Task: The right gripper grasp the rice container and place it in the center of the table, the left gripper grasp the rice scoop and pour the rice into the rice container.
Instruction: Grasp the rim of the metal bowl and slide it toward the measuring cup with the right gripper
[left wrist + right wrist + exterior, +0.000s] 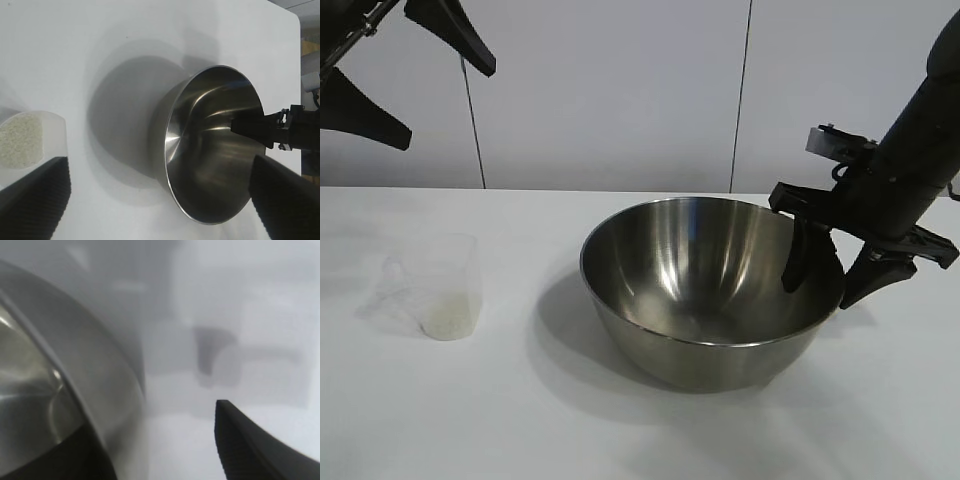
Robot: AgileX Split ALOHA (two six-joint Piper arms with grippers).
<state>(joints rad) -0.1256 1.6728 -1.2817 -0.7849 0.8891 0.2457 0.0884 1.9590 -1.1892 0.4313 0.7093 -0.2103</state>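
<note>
The steel rice container leans to the right near the middle of the white table. My right gripper is open and straddles the container's right rim, one finger inside and one outside, clear of the wall. The right wrist view shows the rim between the spread fingers. The clear plastic rice scoop stands at the left with rice in its bottom. My left gripper hangs open and empty high at the back left. In the left wrist view I see the scoop's rice and the container.
A white panelled wall rises behind the table. White tabletop lies between the scoop and the container and along the front edge.
</note>
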